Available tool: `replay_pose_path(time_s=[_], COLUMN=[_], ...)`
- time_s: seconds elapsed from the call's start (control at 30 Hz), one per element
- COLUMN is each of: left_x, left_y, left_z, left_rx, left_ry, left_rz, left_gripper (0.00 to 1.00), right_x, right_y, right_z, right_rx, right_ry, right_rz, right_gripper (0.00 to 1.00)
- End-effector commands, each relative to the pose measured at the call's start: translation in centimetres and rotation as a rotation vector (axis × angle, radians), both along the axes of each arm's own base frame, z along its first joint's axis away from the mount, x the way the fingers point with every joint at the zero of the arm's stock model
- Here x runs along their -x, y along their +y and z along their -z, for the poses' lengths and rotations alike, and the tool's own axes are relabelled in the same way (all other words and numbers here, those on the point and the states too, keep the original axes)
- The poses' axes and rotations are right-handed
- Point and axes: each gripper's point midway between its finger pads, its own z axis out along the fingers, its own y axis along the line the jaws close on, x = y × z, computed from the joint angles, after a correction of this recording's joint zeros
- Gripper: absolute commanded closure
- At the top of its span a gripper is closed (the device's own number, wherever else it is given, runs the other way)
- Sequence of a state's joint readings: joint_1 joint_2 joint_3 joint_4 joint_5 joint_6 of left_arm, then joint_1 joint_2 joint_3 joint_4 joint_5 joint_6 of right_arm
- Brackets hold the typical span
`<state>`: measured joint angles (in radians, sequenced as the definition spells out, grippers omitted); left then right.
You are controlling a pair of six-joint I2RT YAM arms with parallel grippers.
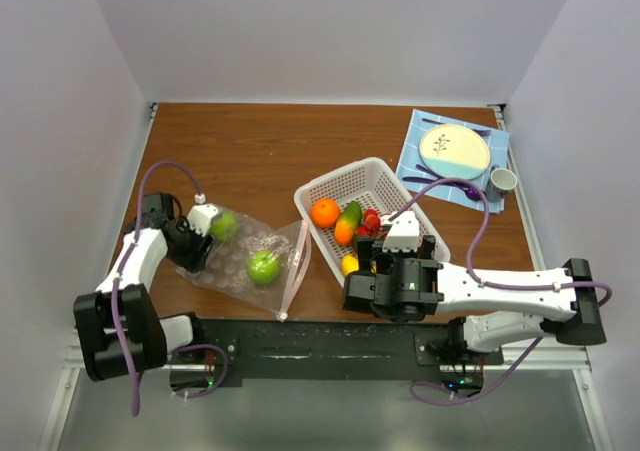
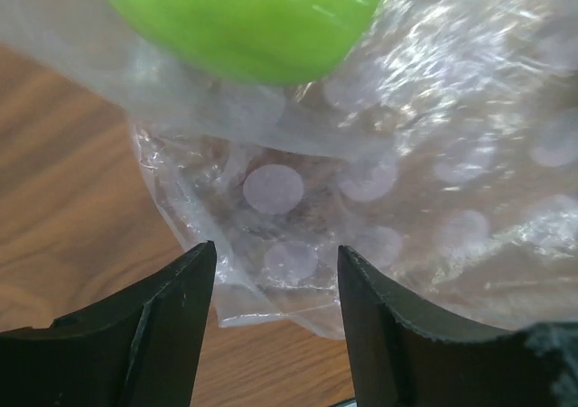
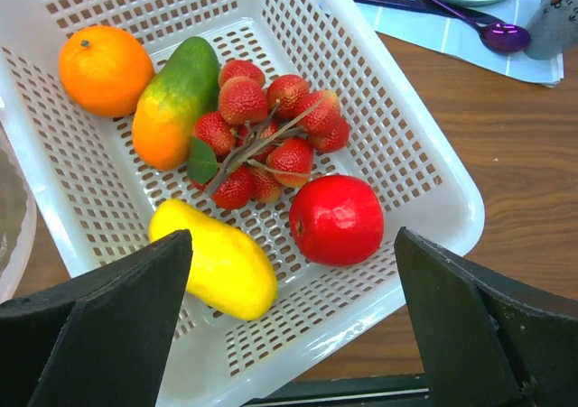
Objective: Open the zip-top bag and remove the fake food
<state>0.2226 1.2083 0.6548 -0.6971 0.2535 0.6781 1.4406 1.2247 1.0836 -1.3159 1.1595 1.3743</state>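
Observation:
The clear zip-top bag lies on the table at the left, its pink zip strip toward the basket. Two green apples are inside it; one fills the top of the left wrist view. My left gripper is open, and its jaws straddle the bag's left corner without pinching it. My right gripper is wide open and empty above the basket's near edge. In the basket lie an orange, a green-orange fruit, a red berry cluster, a red apple and a yellow fruit.
The white perforated basket stands at the table's middle. A blue placemat at the back right carries a cream-and-blue plate, a purple spoon and a small cup. Grey walls enclose three sides.

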Motion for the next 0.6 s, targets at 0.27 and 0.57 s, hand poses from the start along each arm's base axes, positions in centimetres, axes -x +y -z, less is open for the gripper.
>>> replay_pose_path(time_s=[0.27,0.57], left_x=[-2.5,-3.4], left_y=[0.4,-1.6], left_z=[1.8,-7.9], left_rx=[0.040,0.107], left_ry=[0.013,-0.148], left_rz=[-0.044,0.055], left_gripper=[0.93,1.00], right_x=[1.7,2.7], right_y=[10.7,15.4], right_z=[-0.6,4.1], right_rx=[-0.040,-0.035], right_ry=[-0.029,0.033], right_rz=[-0.299,-0.377], right_gripper=[0.01,0.02])
